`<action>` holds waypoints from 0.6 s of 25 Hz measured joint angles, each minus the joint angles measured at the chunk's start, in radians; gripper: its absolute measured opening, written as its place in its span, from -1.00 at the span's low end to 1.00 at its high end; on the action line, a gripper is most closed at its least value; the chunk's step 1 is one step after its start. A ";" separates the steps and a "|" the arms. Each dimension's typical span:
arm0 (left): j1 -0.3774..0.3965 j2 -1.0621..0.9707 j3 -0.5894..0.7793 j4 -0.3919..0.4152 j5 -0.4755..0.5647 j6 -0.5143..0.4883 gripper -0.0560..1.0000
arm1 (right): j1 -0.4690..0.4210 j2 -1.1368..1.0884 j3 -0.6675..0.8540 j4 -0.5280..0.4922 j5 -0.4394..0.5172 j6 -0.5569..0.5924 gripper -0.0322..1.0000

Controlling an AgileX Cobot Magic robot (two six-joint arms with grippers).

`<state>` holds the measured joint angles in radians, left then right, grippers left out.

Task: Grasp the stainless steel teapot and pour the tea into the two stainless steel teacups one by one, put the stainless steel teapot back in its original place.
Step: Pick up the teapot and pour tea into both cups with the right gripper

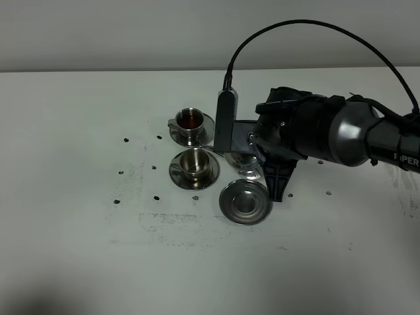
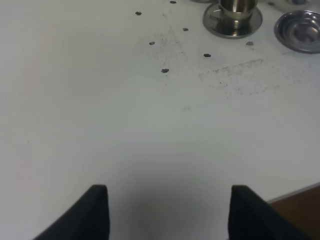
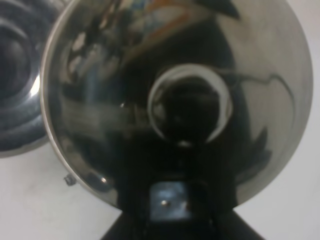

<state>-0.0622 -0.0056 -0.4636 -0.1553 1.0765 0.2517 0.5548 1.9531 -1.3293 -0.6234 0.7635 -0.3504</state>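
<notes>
My right gripper (image 1: 268, 165) is shut on the stainless steel teapot (image 1: 243, 163) and holds it tilted above the table, just right of the near teacup. The arm and wrist camera hide most of the pot. In the right wrist view its shiny body (image 3: 175, 100) fills the frame above the gripper (image 3: 170, 212). The far teacup (image 1: 190, 120) holds red tea. The near teacup (image 1: 193, 162) (image 2: 235, 6) stands on its saucer with a steel-coloured inside. The round tray (image 1: 245, 200) (image 2: 300, 30) lies bare in front of the pot. My left gripper (image 2: 172, 215) is open over bare table.
Small dark marks (image 1: 157, 197) and grey scuffs dot the white table (image 1: 79, 230) around the cups. A black cable (image 1: 315, 29) arcs above the right arm. The table's near edge (image 2: 300, 192) shows beside the left gripper.
</notes>
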 joint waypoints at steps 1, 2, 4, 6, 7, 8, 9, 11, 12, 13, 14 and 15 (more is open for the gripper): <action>0.000 0.000 0.000 0.000 0.000 0.000 0.09 | 0.004 0.000 0.003 -0.005 -0.007 0.004 -0.53; 0.000 0.000 0.000 0.000 0.000 0.000 0.09 | 0.008 0.000 0.003 -0.010 -0.012 0.007 -0.53; 0.000 0.000 0.000 0.000 0.000 0.000 0.09 | 0.020 0.000 0.004 -0.041 -0.023 0.022 -0.53; 0.000 0.000 0.000 0.000 0.000 0.000 0.09 | 0.035 0.000 0.005 -0.085 -0.032 0.036 -0.53; 0.000 0.000 0.000 0.000 0.000 0.000 0.09 | 0.041 0.000 0.005 -0.109 -0.033 0.048 -0.53; 0.000 0.000 0.000 0.000 0.000 0.000 0.09 | 0.047 0.000 0.007 -0.127 -0.036 0.057 -0.53; 0.000 0.000 0.000 0.000 0.000 0.000 0.09 | 0.050 0.000 0.009 -0.142 -0.037 0.066 -0.53; 0.000 0.000 0.000 0.000 0.000 0.000 0.09 | 0.055 0.000 0.013 -0.165 -0.038 0.076 -0.53; 0.000 0.000 0.000 0.000 0.000 0.000 0.09 | 0.056 0.000 0.015 -0.176 -0.038 0.079 -0.53; 0.000 0.000 0.000 0.000 0.000 0.000 0.09 | 0.057 0.000 0.017 -0.184 -0.038 0.081 -0.53; 0.000 0.000 0.000 0.000 0.000 0.000 0.09 | 0.058 0.000 0.023 -0.192 -0.038 0.081 -0.53; 0.000 0.000 0.000 0.000 0.000 0.000 0.09 | 0.058 0.000 0.031 -0.200 -0.040 0.081 -0.53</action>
<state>-0.0622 -0.0056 -0.4636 -0.1553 1.0765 0.2517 0.6126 1.9531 -1.2983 -0.8230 0.7230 -0.2695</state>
